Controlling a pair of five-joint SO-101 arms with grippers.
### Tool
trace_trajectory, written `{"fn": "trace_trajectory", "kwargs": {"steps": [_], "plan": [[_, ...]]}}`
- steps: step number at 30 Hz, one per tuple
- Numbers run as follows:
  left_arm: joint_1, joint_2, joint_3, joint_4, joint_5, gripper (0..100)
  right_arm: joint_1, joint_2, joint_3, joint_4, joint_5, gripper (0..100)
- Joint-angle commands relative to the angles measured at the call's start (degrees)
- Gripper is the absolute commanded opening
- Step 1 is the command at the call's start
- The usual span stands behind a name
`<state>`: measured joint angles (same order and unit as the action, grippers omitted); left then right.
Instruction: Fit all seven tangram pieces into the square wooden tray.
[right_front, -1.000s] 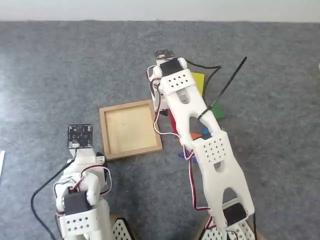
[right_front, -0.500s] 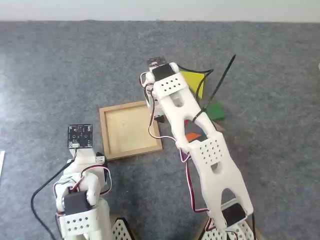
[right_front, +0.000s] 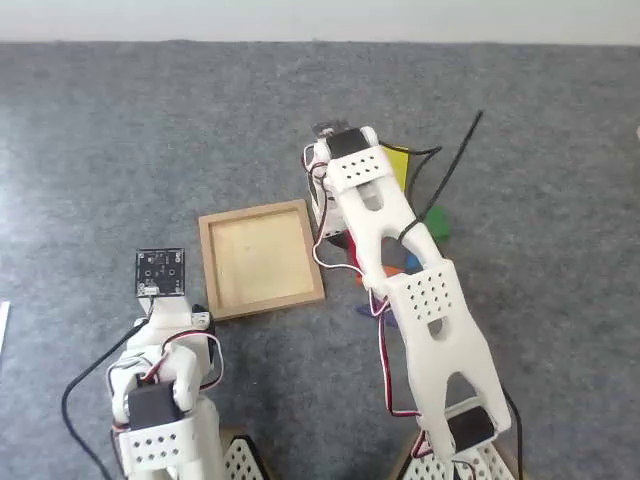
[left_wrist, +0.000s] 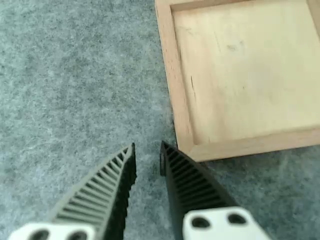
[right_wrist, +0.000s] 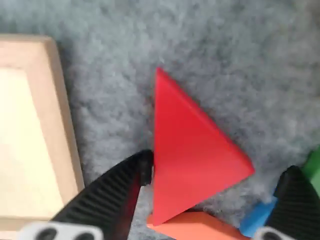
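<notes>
The square wooden tray (right_front: 260, 258) lies empty on the grey carpet, its corner (left_wrist: 182, 125) just ahead of my left gripper (left_wrist: 147, 146). That gripper is open by a narrow gap with nothing in it. My right gripper (right_wrist: 219, 167) is open wide and straddles the red triangle (right_wrist: 192, 155), one finger (right_wrist: 117, 192) touching its edge, right of the tray's rim (right_wrist: 62, 115). From above, the right arm (right_front: 370, 200) covers that gripper. The yellow piece (right_front: 398, 163), green piece (right_front: 437, 221), orange piece (right_front: 390, 270) and blue piece (right_front: 411, 262) lie beside the arm.
The left arm's base (right_front: 165, 400) sits at the near left, with its camera module (right_front: 160, 272) left of the tray. A black cable (right_front: 450, 165) runs over the carpet by the yellow piece. Open carpet lies beyond and left of the tray.
The right arm swung left toward the tray half a second ago, then came back right. The left arm and tray have not moved.
</notes>
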<state>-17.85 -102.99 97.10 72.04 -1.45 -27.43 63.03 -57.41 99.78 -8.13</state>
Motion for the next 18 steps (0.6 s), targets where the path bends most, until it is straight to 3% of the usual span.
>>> {"fn": "trace_trajectory", "kwargs": {"steps": [1, 5, 8, 12, 18], "plan": [[0.1, -1.1, -0.7, 0.2, 0.0, 8, 0.6, 0.7, -1.3, 0.0, 0.7, 39.7], [0.1, -1.1, -0.7, 0.2, 0.0, 8, 0.6, 0.7, -1.5, -0.2, 4.1, 38.5], [0.1, -1.1, -0.7, 0.2, 0.0, 8, 0.5, 0.7, -1.4, -0.2, 8.4, 32.2], [0.1, -1.1, -0.7, 0.2, 0.0, 8, -0.4, 0.7, -1.1, 0.5, 8.4, 26.2], [0.1, -1.1, -0.7, 0.2, 0.0, 8, -1.2, 0.9, -1.1, 1.6, 6.6, 25.9]]}}
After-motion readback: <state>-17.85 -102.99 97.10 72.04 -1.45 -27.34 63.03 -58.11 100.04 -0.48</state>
